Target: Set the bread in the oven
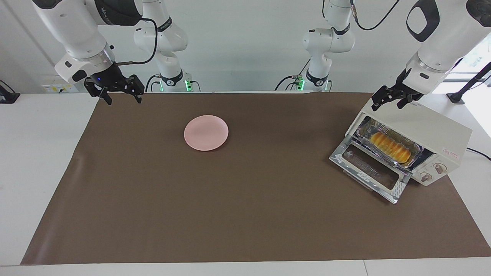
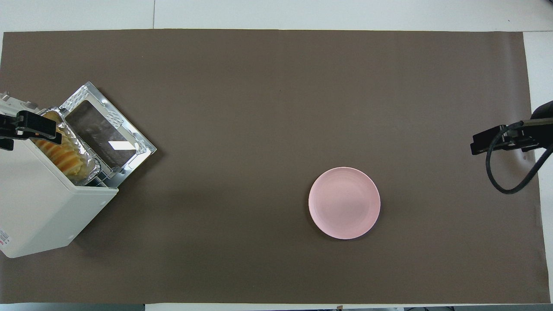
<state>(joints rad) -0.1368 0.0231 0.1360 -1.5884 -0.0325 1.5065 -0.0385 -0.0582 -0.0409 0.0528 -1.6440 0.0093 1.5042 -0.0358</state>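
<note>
Two pincers showed up in the facing view, both with fingers spread and holding nothing. The left pincer (image 1: pixel 391 102) hung over the top corner of the oven (image 1: pixel 418 132), a cream-white box with two round knobs, sitting at the left arm's end of the worktop (image 1: pixel 38 153). Its glass door (image 1: pixel 370 168) was dropped open onto the brown mat (image 1: pixel 245 199). Inside sat the bread (image 1: pixel 390 147), a small golden-yellow loaf with crosswise ridges, lying in a silver foil tray (image 1: pixel 364 132). The right pincer (image 1: pixel 121 94) waited over the mat's corner at the right arm's end. A pink plate (image 1: pixel 206 132) sat bare on the mat, well apart from the oven.

From overhead, the bread (image 2: pixel 60 153) peeked out of the oven (image 2: pixel 39 207) mouth, stripey and glossy, with the left pincer (image 2: pixel 26 129) over the oven's edge beside it. The right pincer (image 2: pixel 492 140) and plate (image 2: pixel 344 203) sat apart.
</note>
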